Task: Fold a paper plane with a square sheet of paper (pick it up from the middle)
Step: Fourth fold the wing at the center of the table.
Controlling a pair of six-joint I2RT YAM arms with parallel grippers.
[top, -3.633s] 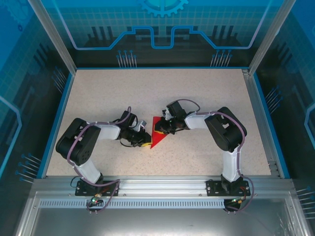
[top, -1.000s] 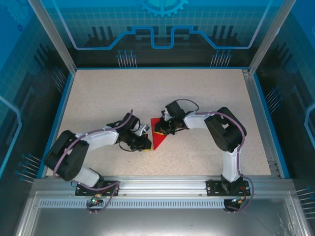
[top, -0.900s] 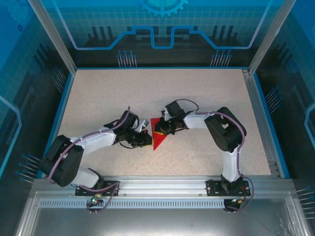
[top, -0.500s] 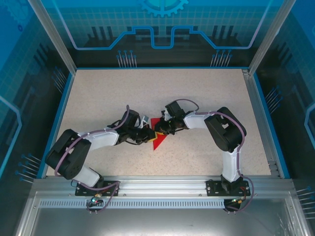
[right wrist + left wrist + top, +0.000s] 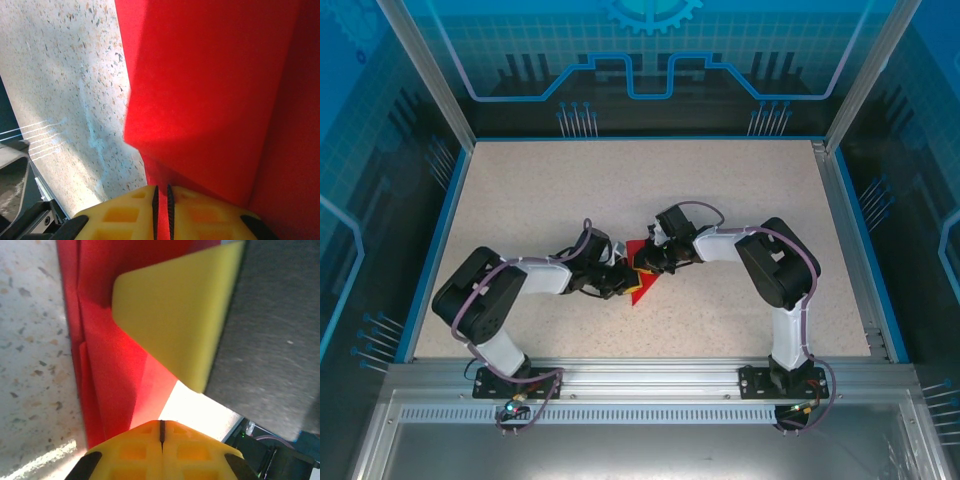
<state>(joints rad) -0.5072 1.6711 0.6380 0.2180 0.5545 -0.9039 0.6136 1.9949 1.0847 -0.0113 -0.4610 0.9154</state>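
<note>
The square sheet of paper [image 5: 643,286] is bright red and lies folded into a layered, pointed triangle at the table's middle. My right gripper [image 5: 642,264] comes in from the right and is part open around the paper's edge; red paper [image 5: 215,75] runs between its yellow fingertips [image 5: 200,212]. My left gripper [image 5: 623,281] reaches in from the left, shut with nothing between its jaws [image 5: 161,427]. It hovers just off the paper's folded layers [image 5: 112,370], facing a yellow finger [image 5: 175,320] of the right gripper. I cannot tell whether the folds make a paper plane.
The speckled beige table [image 5: 570,190] is bounded by a blue rim and a metal frame [image 5: 850,250]. Both arms meet over the middle, their bases at the near edge. The grey body of the right gripper [image 5: 270,340] looms close to my left gripper.
The left gripper has slid from the paper's lower left edge up and right, close against the right gripper. The right arm has held still, its fingers part open around the paper.
</note>
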